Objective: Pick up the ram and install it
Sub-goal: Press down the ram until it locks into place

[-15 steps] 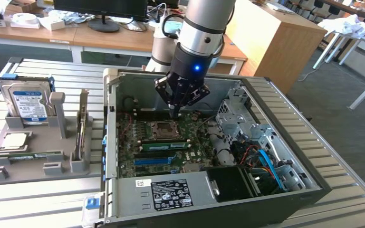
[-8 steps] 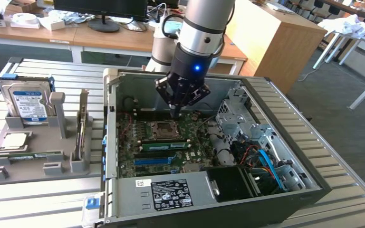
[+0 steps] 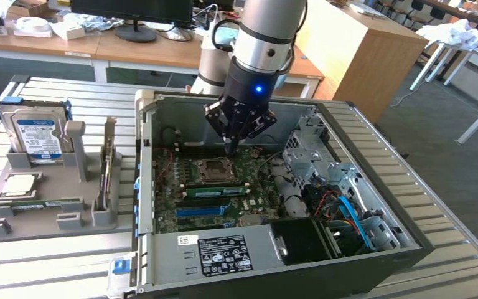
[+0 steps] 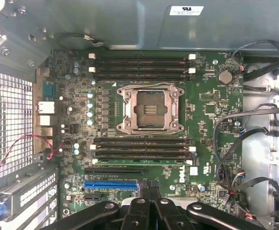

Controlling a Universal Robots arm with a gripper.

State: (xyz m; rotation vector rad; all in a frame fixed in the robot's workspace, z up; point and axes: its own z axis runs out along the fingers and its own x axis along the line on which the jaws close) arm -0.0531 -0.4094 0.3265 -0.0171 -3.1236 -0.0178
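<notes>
Exterior view: slatted metal table (image 3: 48, 261) held open PC case (image 3: 405, 218), grey tray (image 3: 35, 215); desks (image 3: 73, 43) behind. Jaws shut, empty, over motherboard (image 3: 222, 187). Ram (image 3: 216, 192) seated in slot.

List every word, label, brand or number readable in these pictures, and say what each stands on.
"DELL": white print on the motherboard, beside the blue expansion slot.
White sticker on the case wall: too small to read.
Black label on the power supply cover: symbols only, text unreadable.
Blue label on the hard drive: blurred, unreadable.
</notes>
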